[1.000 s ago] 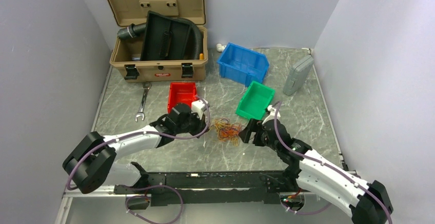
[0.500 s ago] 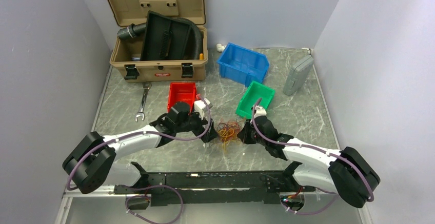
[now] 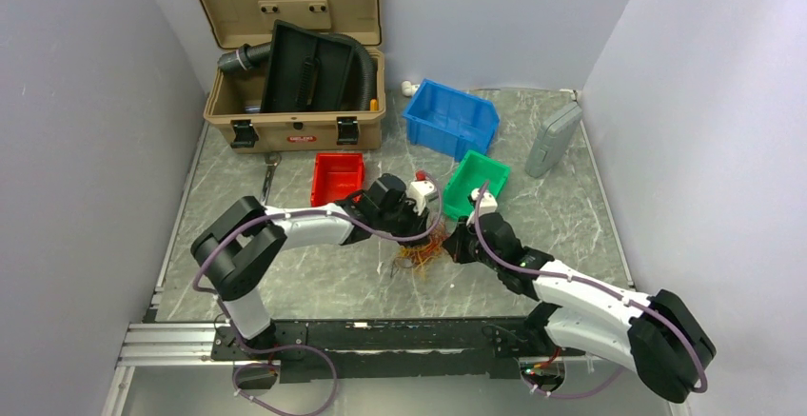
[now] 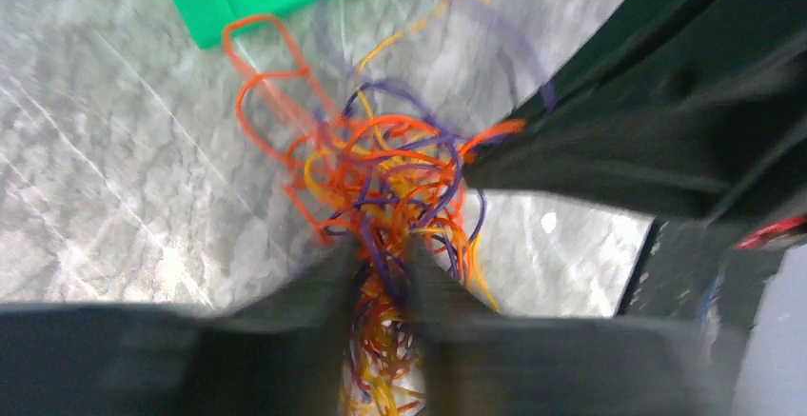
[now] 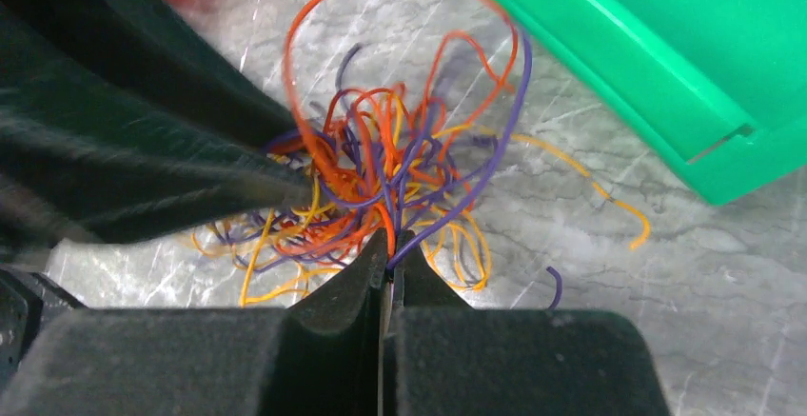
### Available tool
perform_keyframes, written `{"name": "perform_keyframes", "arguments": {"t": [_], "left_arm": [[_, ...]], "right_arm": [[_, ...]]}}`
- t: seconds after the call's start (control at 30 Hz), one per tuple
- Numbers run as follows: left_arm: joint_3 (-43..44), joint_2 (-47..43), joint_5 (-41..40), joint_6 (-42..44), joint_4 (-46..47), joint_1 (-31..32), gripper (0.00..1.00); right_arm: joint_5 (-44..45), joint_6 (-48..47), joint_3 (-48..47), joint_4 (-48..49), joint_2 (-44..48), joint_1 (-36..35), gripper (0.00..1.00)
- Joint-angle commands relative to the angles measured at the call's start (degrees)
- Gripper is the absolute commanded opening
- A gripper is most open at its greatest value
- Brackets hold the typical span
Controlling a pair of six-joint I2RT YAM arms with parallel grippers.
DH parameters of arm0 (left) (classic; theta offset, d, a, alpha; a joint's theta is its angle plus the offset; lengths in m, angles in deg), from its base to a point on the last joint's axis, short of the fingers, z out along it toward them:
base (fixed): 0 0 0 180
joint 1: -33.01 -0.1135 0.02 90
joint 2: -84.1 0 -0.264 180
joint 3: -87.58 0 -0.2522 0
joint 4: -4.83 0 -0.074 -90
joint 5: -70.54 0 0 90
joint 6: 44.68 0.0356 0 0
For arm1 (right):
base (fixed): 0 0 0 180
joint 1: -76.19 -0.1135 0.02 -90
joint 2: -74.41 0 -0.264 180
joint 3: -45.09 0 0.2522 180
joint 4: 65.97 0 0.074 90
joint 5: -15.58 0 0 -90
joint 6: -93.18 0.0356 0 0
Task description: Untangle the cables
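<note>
Tan toolbox: 11 o'clock of the table, lid up; black tray and black corrugated hose inside.
wrench: just in front of the toolbox, at its 7 o'clock; only the upper part shows past the left arm.
red bin: 10 o'clock of the cables, close above the left forearm.
left gripper: on the bundle from its 10 o'clock side. Jaws narrow, a slim gap between them, with orange and purple strands running through the gap. The wrist view is blurred, so I cannot tell whether they are clamped.
cables: loose knot of thin orange, yellow and purple wires on the marble top, just toward 6 o'clock of centre, between the two grippers.
right gripper: 3 o'clock of the bundle. Fingers pressed together, an orange and a purple strand pinched at the tips.
green bin: 1 o'clock of the bundle, near it.
blue bin: 12 o'clock of the green bin, near the back wall.
grey case: 2 o'clock of the table, lying at an angle near the right wall.
</note>
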Motion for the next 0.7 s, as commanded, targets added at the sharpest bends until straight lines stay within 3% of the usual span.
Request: {"name": "perform_keyframes", "arguments": {"t": [0.0, 0.1, 0.3, 0.43, 0.57, 0.6, 0.67], "left_arm": [[2.4, 1.5, -1.7, 1.0, -7.5, 0.3, 0.00], [1.7, -0.8, -5.2, 0.7, -10.7, -1.6, 0.00], [-6.1, -8.5, -4.6, -1.9, -5.0, -6.1, 0.00], [-9.6, -13.5, -8.2, -3.9, -2.1, -8.1, 0.00], [-15.6, -19.1, -3.4, -5.6, 6.3, -9.6, 0.00], [-16.6, -20.0, -1.7, -5.7, 8.6, -9.6, 0.00], [-18.0, -20.5, 3.6, -5.7, 12.7, -9.6, 0.00]], "right_arm": [[7.7, 2.8, -4.1, -5.0, 3.1, -0.1, 0.00], [19.5, 10.3, -6.3, -17.6, 5.5, -0.1, 0.00], [43.1, 30.8, -11.9, -46.0, 12.0, 0.0, 0.00], [51.9, 48.7, -13.9, -59.9, 16.2, 0.1, 0.00], [48.9, 33.1, -13.1, -48.8, 20.1, 0.2, 0.00], [45.7, 27.5, -12.7, -45.0, 20.9, 0.1, 0.04], [32.4, 9.7, -11.1, -33.1, 22.3, 0.3, 0.42]]}}
